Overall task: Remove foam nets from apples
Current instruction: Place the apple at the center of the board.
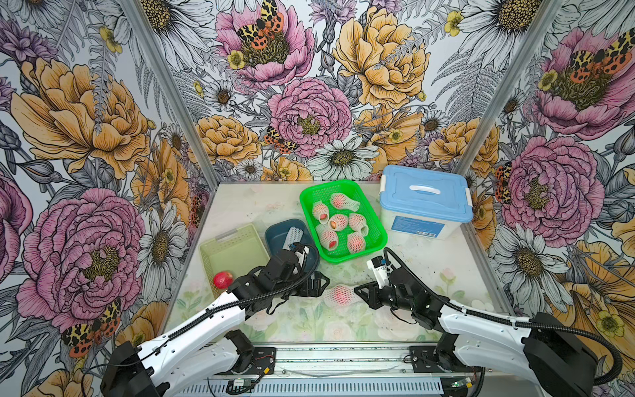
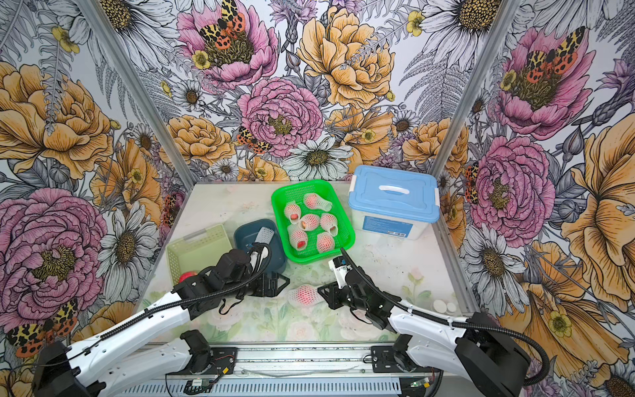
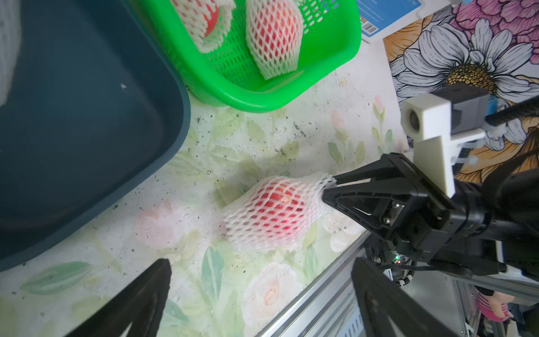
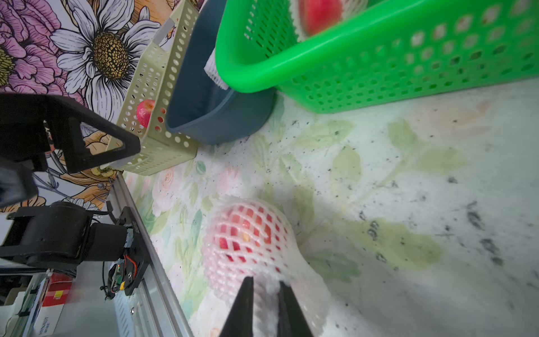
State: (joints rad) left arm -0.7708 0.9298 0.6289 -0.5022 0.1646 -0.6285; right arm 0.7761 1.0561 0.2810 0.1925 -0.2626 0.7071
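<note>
One apple [image 1: 341, 294] in its white foam net [image 3: 271, 213] lies on the table between my two grippers. My right gripper [image 4: 266, 281] is shut on the net's bunched end, and both top views show it just right of the apple [image 2: 304, 295]. My left gripper [image 3: 261, 262] stands open just left of the apple, with only table between its fingers. The green basket [image 1: 357, 254] behind holds several netted apples [image 1: 338, 221]. A bare red apple [image 1: 223, 280] lies in the beige basket [image 1: 237, 251]. An empty foam net [image 1: 295, 235] lies in the blue-grey tub [image 1: 275, 237].
A white box with a blue lid [image 1: 424, 196] stands at the back right. The tub and the beige basket sit close behind my left arm. The table's metal front rail [image 3: 320, 294] runs just below the apple.
</note>
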